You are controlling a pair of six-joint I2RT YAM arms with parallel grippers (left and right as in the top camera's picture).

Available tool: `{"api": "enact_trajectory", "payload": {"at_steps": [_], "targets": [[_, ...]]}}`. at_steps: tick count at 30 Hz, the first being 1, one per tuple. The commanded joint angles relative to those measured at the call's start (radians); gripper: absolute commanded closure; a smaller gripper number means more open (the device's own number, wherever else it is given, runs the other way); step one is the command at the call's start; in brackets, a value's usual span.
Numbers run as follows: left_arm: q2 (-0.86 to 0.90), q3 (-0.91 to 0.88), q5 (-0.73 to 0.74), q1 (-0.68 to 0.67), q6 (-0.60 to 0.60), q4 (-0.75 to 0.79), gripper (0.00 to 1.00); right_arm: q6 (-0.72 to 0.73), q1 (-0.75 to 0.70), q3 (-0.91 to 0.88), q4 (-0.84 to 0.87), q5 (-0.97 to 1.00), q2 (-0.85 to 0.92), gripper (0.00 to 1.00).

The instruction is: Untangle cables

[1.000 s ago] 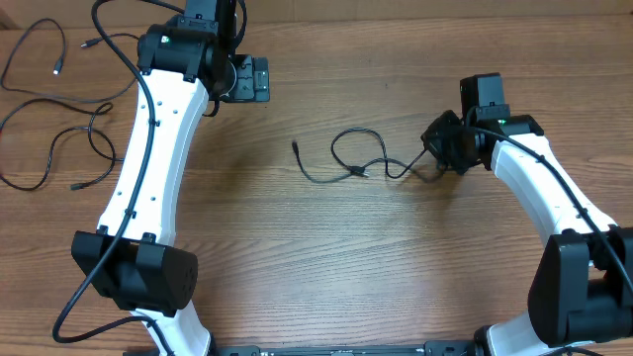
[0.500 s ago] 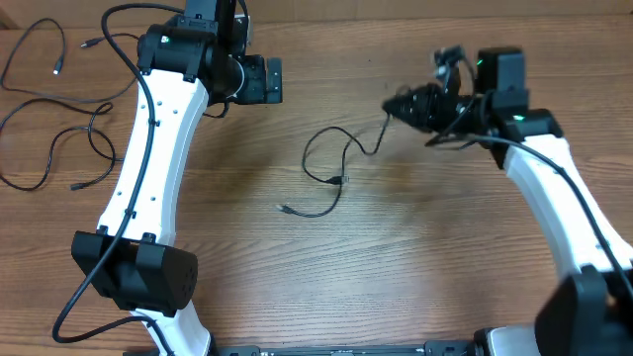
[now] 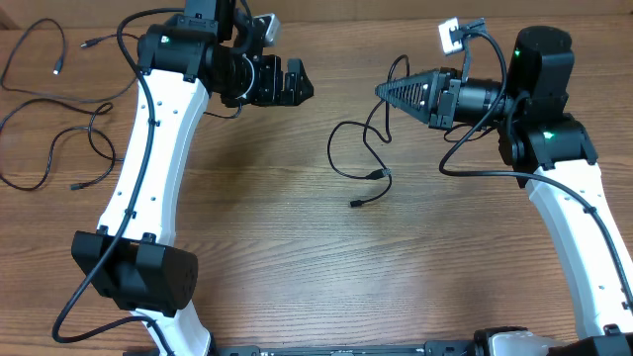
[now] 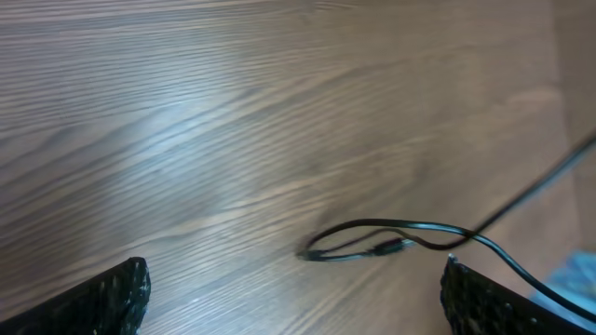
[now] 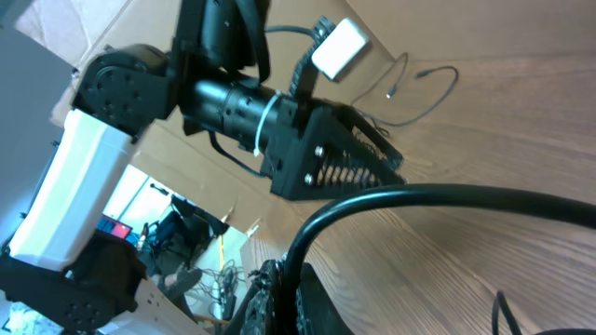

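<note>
A thin black cable [image 3: 380, 175] hangs from my right gripper [image 3: 382, 91], which is raised above the table, points left and is shut on it. The cable's lower loop and plug tip rest on the wood. The right wrist view shows the cable [image 5: 419, 195] arcing out from between the closed fingers [image 5: 279, 288]. My left gripper [image 3: 300, 84] is open, lower than the right one and a short way to its left, with nothing in it. In the left wrist view its fingers [image 4: 112, 298] frame the cable loop [image 4: 391, 233] lying on the table below.
Other loose black cables [image 3: 59, 102] lie spread out at the far left of the table, behind the white left arm [image 3: 148, 148]. A small white camera [image 3: 450, 38] sits on a bracket on the right gripper.
My right gripper has risen from the table and swung left and up with the cable, dragging its loop along. The left gripper has moved right, toward the right one.
</note>
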Motion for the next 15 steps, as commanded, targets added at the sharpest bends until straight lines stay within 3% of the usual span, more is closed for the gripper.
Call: {"api": "enact_trajectory", "payload": {"at_steps": [1, 9, 15], "targets": [[0.0, -0.005, 0.104, -0.016, 0.066, 0.001, 0.0, 0.105, 0.005, 0.021, 0.079, -0.029, -0.006, 0.96], [0.002, -0.005, 0.096, -0.086, 0.134, -0.017, 0.0, 0.307, 0.005, 0.021, 0.319, -0.043, -0.006, 0.96], [0.019, -0.005, 0.087, -0.116, 0.285, -0.067, 0.0, 0.422, 0.005, 0.021, 0.45, -0.043, -0.006, 0.96]]}}
